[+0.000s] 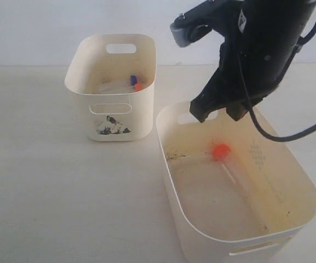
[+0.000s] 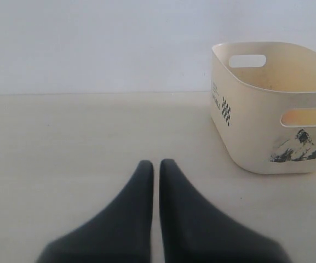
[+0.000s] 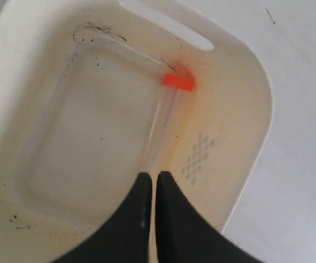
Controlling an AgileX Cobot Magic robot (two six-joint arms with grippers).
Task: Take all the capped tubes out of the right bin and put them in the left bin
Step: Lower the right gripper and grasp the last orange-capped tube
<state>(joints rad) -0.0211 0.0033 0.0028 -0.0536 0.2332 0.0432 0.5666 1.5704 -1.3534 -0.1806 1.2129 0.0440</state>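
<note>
R pincer (image 3: 149,175) closed, above orange-cap tube (image 3: 167,112) in right bin (image 3: 240,126)

Cut off by the exterior view's lower edge: near wall of the larger bin (image 1: 212,249). Partly behind the right arm (image 1: 256,49): its far handle slot (image 1: 185,118). Mostly hidden behind the front wall of the smaller bin (image 1: 141,118): tubes (image 1: 134,82), number unclear. Too small to read: side print (image 2: 223,107). Blurred at the base, cropped below: left gripper (image 2: 153,164).
</note>
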